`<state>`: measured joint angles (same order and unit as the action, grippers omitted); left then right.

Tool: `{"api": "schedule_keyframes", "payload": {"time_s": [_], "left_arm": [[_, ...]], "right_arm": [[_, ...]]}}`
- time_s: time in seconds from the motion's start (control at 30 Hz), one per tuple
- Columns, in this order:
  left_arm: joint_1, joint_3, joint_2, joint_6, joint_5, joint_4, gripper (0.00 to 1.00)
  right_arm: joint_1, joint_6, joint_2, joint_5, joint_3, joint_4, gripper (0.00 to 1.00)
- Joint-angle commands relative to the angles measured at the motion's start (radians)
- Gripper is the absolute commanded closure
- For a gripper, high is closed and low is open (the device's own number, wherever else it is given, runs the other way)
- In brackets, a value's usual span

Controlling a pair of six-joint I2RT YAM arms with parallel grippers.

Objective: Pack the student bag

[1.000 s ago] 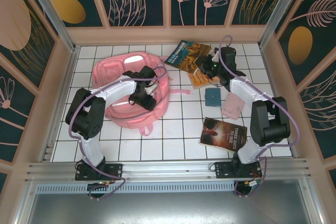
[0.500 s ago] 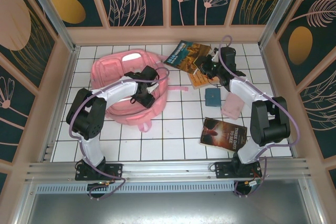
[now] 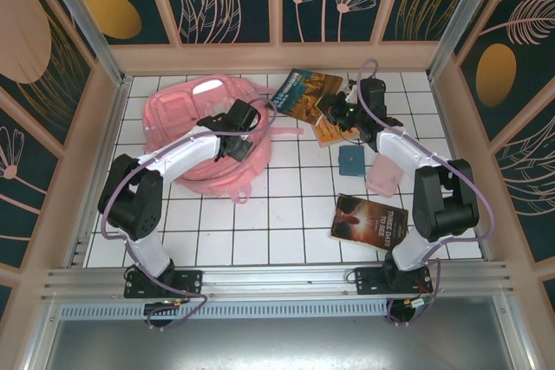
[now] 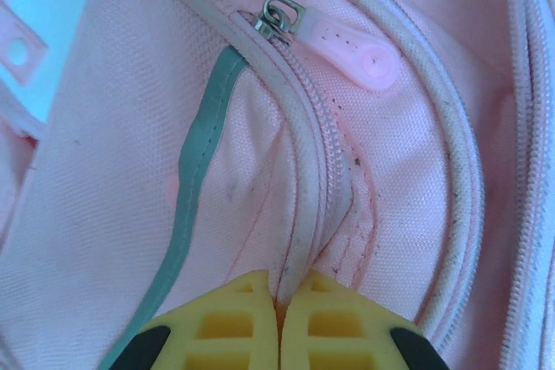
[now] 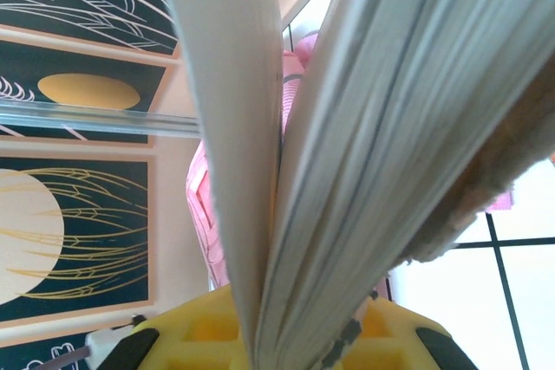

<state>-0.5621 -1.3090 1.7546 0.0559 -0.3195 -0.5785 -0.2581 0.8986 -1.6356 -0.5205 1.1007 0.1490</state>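
The student bag [image 3: 195, 132], a large soft pink backpack, lies at the back left of the tiled table. My left gripper [image 3: 238, 120] rests on its right side. In the left wrist view its yellow fingers [image 4: 279, 290] are shut on a fold of pink fabric beside the zip, below the pink zip pull [image 4: 368, 58] and next to a grey-green stripe [image 4: 195, 171]. My right gripper [image 3: 338, 110] sits between a dark blue book [image 3: 303, 93] and an orange book [image 3: 328, 133]. Its jaws [image 5: 295, 309] are shut on pale book pages [image 5: 347, 145].
A small teal pouch [image 3: 351, 159] and a pale pink item [image 3: 381, 176] lie right of centre. A dark book [image 3: 368, 221] lies near the right arm's base. Wooden walls [image 3: 104, 119] enclose the table on three sides.
My left gripper has closed on the bag's fabric and moved toward the back. The bag has shifted back and left with it. The right arm has barely moved.
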Motion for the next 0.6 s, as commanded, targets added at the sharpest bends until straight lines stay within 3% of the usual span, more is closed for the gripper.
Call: {"api": "schedule_keyframes", "payload": {"time_s": [0.0, 0.13, 0.23, 0.4, 0.57], "left_arm": [[0.012, -0.008, -0.116, -0.038, -0.136, 0.092, 1.00], [0.012, -0.018, -0.205, -0.078, -0.212, 0.158, 1.00], [0.012, -0.043, -0.244, -0.104, -0.230, 0.191, 1.00], [0.012, -0.087, -0.226, -0.118, -0.091, 0.204, 1.00], [0.011, -0.118, -0.150, -0.164, -0.058, 0.203, 1.00]], "right_arm": [[0.001, -0.056, 0.082, 0.029, -0.018, 0.056, 0.98], [0.003, -0.079, 0.176, 0.116, -0.081, 0.072, 0.98], [-0.003, -0.071, 0.229, 0.109, -0.133, 0.128, 0.98], [-0.043, -0.061, 0.313, 0.014, -0.201, 0.298, 0.98], [-0.103, -0.087, 0.363, 0.025, -0.206, 0.250, 0.99]]}}
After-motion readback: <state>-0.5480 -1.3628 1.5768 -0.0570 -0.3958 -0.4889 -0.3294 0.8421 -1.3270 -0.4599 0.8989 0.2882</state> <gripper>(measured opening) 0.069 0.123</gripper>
